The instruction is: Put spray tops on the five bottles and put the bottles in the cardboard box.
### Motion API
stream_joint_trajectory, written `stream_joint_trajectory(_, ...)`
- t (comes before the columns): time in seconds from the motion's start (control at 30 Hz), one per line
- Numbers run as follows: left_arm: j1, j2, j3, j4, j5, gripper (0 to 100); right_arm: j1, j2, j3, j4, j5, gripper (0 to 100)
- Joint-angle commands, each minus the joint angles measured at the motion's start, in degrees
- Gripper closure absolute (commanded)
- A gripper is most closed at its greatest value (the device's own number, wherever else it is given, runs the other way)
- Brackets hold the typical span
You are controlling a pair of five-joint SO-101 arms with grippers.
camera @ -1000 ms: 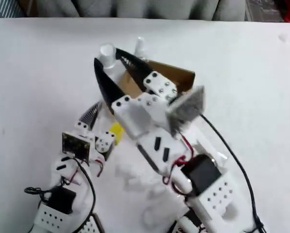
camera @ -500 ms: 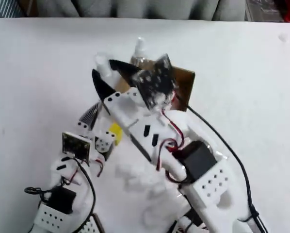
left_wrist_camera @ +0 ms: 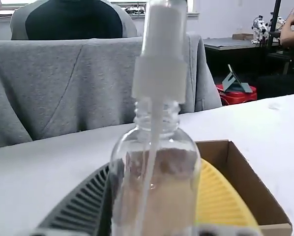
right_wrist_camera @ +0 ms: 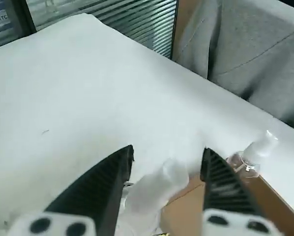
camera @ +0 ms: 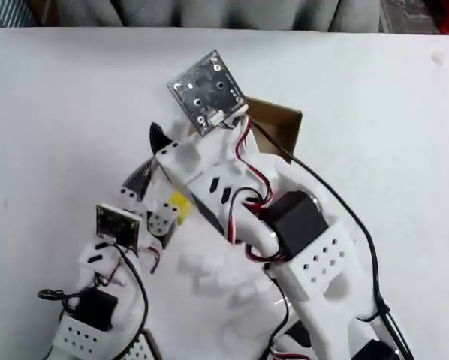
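Grey upholstered chair backs line the far edge of the white worktop (camera: 59,112). The left claw (left_wrist_camera: 157,172) pinches a clear bottle (left_wrist_camera: 154,196) upright between its ribbed grey finger and its yellow finger. The bottle's body sits squarely in the grip, and its neck rises above both fingers. A white spray top (left_wrist_camera: 159,59) sits on that neck, with its dip tube running down inside the glass. The cardboard box (left_wrist_camera: 240,172) lies just behind this bottle, open side up.

In the high view the right arm stretches across the box and covers most of it, while the left arm sits beside it, nearer the worktop's front edge. The right claw (right_wrist_camera: 167,149) is spread wide, its two black fingers well apart. The blurred white spray top of the left claw's bottle (right_wrist_camera: 154,189) shows in the gap between them, with space visible on either side. Another capped bottle (right_wrist_camera: 250,155) stands tilted at the box's brown rim beyond one finger. Whether it is inside the box I cannot tell.
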Motion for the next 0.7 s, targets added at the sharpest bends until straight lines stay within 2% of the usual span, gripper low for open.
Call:
stream_joint_trajectory(0.0, 0.3, -1.0, -0.2, -1.6, 0.5, 98, 0.0, -1.2, -4.1, 0.0, 0.3, 80.7)
stream_joint_trajectory(0.23, 0.3, -1.0, -0.2, -1.6, 0.5, 98, 6.5, -1.4, -6.8, -0.7, 0.2, 81.3)
stream_joint_trajectory(0.4, 0.3, -1.0, -0.2, -1.6, 0.5, 98, 8.5, 1.3, -6.9, -3.6, -2.4, 99.4)
stream_joint_trajectory(0.47, 0.3, -1.0, -0.2, -1.6, 0.5, 98, 8.6, 2.3, -6.9, -3.2, -2.5, 95.2)
stream_joint_trajectory(0.67, 0.3, -1.0, -0.2, -1.7, 0.5, 98, 7.9, 5.5, -6.7, -2.8, -2.3, 98.0)
